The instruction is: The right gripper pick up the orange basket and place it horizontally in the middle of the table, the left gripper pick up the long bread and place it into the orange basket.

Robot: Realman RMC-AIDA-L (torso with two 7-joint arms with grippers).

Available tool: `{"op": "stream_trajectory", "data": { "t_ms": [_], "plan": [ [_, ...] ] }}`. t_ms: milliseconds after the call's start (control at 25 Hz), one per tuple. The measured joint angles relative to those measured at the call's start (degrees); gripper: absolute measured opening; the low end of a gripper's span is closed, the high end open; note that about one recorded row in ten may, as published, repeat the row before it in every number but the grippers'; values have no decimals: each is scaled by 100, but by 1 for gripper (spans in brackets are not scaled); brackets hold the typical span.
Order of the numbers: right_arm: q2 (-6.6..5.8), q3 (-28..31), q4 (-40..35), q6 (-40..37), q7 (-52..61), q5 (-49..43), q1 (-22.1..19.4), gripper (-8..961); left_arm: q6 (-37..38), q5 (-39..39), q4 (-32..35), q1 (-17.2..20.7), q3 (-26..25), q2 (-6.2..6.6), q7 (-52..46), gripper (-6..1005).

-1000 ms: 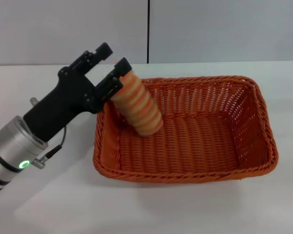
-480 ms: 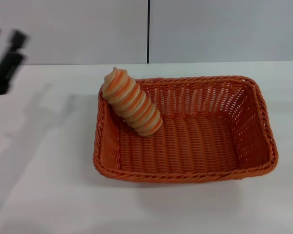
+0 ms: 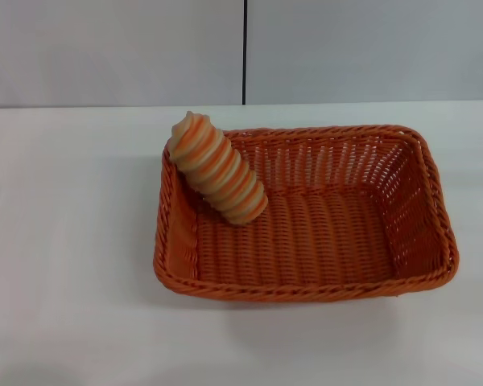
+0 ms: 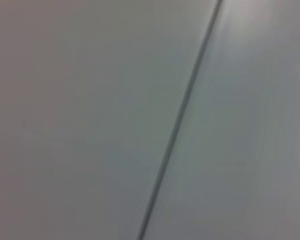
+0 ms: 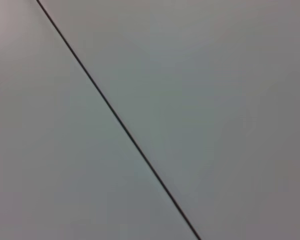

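One orange basket [image 3: 306, 217] sits mid-table [image 3: 72, 265], lying lengthwise left to right. One long bread [image 3: 219, 170] leans in its far-left corner, top end on the rim. Neither of my claws shows; grip unknowable.

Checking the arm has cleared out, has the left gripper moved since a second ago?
Yes. It was beside the orange basket at the long bread; it has gone off past the head view's left edge, out of sight.

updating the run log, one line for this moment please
long striped orange-and-cream bread: leaning in orange woven basket, upper end over rim | basket: on white table | grippers: out of view
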Motion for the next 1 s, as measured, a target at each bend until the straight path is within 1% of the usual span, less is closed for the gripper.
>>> {"op": "stream_trajectory", "data": {
  "t_ms": [80,120,360,640,760,1000],
  "plan": [
    [4,35,10,-3,-21,11,-3,487,0,0,0,0,0,0,0,855],
    [4,52,19,-4,-25,11,-4,488,-14,3,-2,45,-92,-6,1,855],
    [10,119,60,-26,-37,11,-3,488,-79,5,-5,35,-96,-9,1,855],
    [66,188,68,-103,-42,11,-13,487,-157,9,-6,-18,-88,-9,1,855],
    [72,241,101,-128,-43,11,-20,488,-197,8,-5,-31,-88,-9,-23,855],
    [86,270,132,-149,-46,9,-51,488,-87,64,-5,-27,-36,-9,-8,855]
  ]
}}
